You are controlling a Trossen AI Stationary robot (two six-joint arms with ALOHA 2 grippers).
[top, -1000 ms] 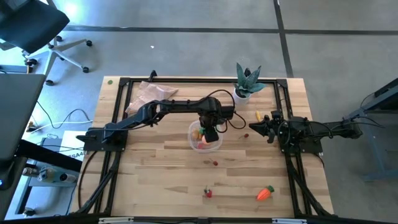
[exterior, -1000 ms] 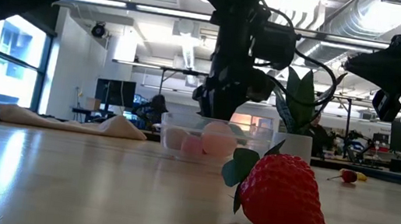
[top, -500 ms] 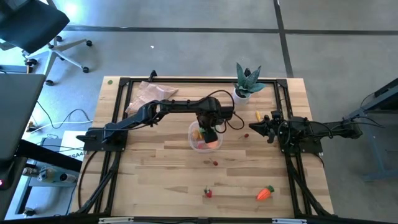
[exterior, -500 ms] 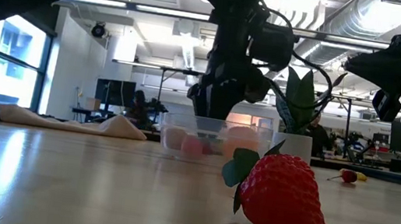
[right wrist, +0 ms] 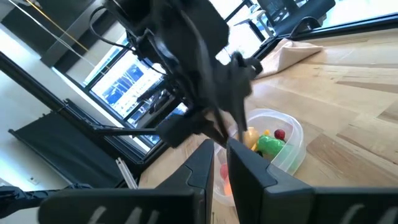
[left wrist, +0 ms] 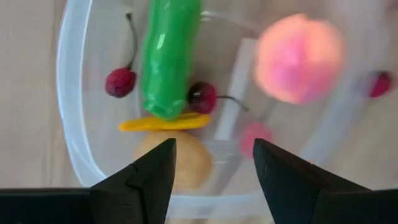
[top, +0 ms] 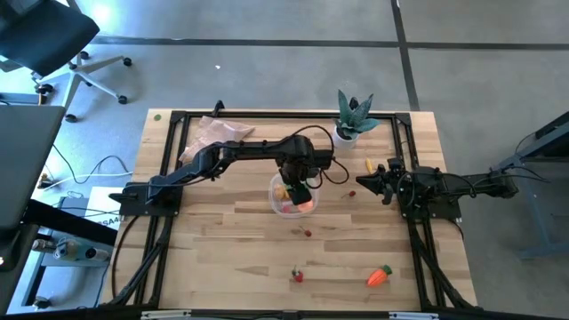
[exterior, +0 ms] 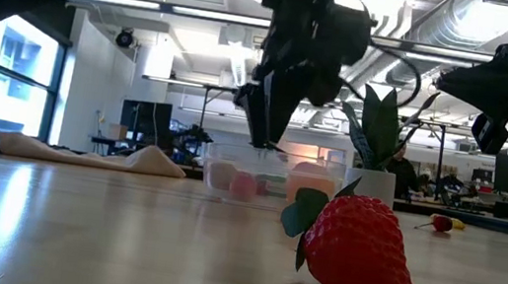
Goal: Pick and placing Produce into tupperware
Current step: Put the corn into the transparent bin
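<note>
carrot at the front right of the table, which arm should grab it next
Probably right. The carrot lies on the right half, nearer the right gripper, which waits empty. The left gripper hangs open over the tupperware, farther away.

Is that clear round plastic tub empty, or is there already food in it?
Not empty. The clear round plastic tub holds a long green vegetable, two dark red cherries, a pink-orange ball and a tan piece.
</note>
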